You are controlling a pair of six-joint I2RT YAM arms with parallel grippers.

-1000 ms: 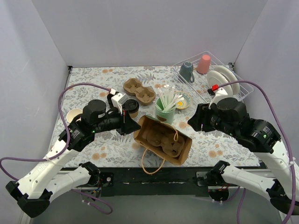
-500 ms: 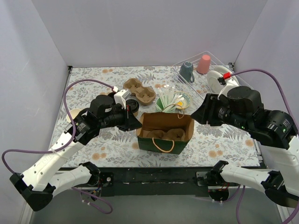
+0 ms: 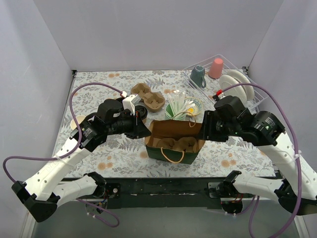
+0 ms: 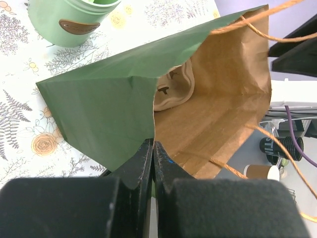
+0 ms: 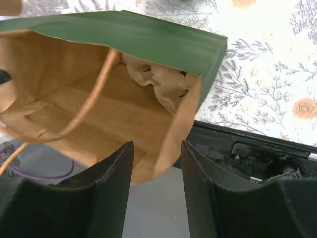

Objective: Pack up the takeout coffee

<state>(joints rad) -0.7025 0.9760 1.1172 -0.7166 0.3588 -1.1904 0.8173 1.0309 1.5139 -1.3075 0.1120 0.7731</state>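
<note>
Two grippers on one paper bag (image 3: pixel 171 154): this is the bag-opening step, with no loading yet. The left gripper (image 4: pixel 152 148) is pinched flat on the bag's left lip. Green paper is caught between its fingers and no gap shows.

Over to the right gripper (image 5: pixel 156 148), about half open and astride the bag's right wall. The paper edge runs up between the two fingers. I cannot tell whether it brushes either one, and the fingers have not clamped, so this gripper holds nothing.

The bag stands upright in the middle of the table (image 3: pixel 99 153), mouth wide, with a pulp carrier (image 3: pixel 178 144) lying in the bottom. The takeout coffee (image 3: pixel 142 112) is out on the table, just behind the left gripper and beside the bag's back left corner, partly hidden by that arm.

By my read, the next move calls for the right fingers to pinch that wall so the mouth is stretched firm. After that, one gripper would have to let go to fetch the cup, and a released bag could slump.
</note>
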